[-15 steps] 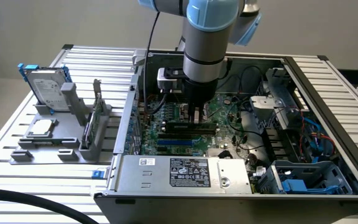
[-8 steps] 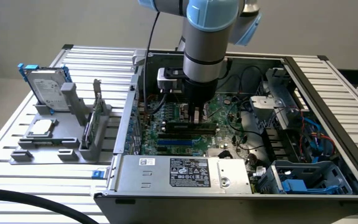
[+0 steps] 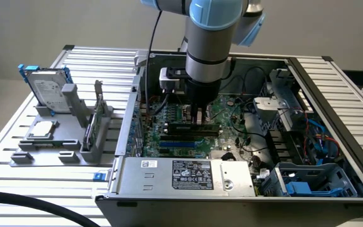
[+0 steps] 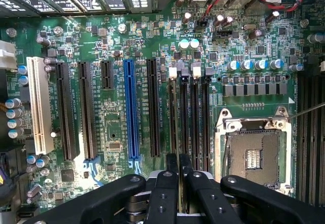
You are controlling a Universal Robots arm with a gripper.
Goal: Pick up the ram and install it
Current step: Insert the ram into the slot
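Note:
The ram (image 3: 194, 127) is a dark-green stick lying level along the black memory slots (image 4: 189, 113) of the motherboard (image 4: 117, 117), inside the open computer case (image 3: 332, 99). My gripper (image 3: 198, 121) points straight down onto it, fingers pinched on its upper edge. In the wrist view my gripper (image 4: 179, 164) has its black fingers (image 4: 166, 191) drawn close together over the slots. The ram's thin edge (image 4: 179, 155) runs between them, in line with the slots. The fingers hide how deep the stick sits in the slot.
A grey holder (image 3: 62, 151) at the exterior view's left carries a silver hard drive with blue bracket (image 3: 49, 90), a small silver-topped chip (image 3: 43, 128) and an upright green board (image 3: 91, 126). The open CPU socket (image 4: 251, 155) and power supply (image 3: 188, 175) lie close by.

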